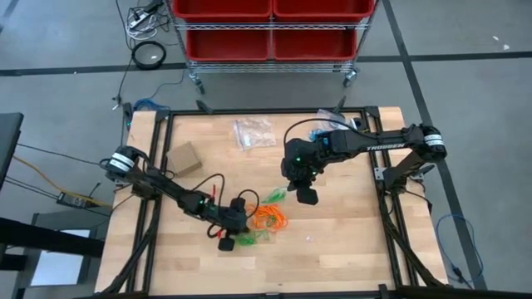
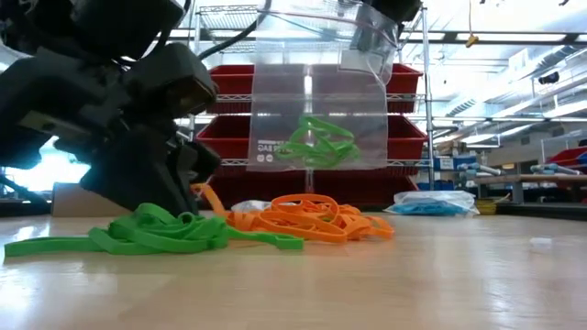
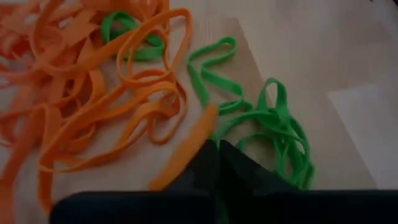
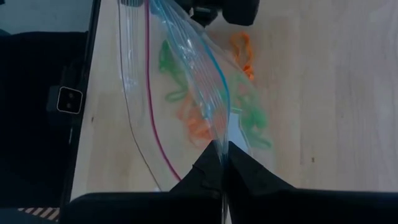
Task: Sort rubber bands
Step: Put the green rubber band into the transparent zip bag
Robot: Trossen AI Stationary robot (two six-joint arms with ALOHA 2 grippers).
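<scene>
Left gripper (image 3: 217, 146) was down on the table (image 1: 349, 241) at the near edge of the rubber band pile, fingers pinched together, and in its wrist view the tips sat right where an orange strand and the green clump meet. Honestly I couldn't tell whether it had a band nipped or had shut on nothing (the tips hid the contact point). Right gripper (image 4: 222, 155) was up over the middle of the table, clamped on the top edge of a clear zip bag (image 2: 316, 115) that hung open-side up, with a few green bands (image 2: 316, 142) already sitting in the bottom.

Going big to small on the table: the orange pile (image 2: 307, 218) was the largest heap, tangled, just right of the left gripper. The loose green bands (image 2: 160, 234) lay in front of it, touching the orange ones and partly threaded through them. A second bag with blue contents (image 2: 433, 203) rested farther back, well apart.

My take on doing this step well: since green goes in the hanging bag, the pinch needed to catch only green. I'd lift slowly and watch whether orange strands come along, since they overlapped right at the tips. If orange tags along, set down and re-grab from the outer green loops, away from the orange.
</scene>
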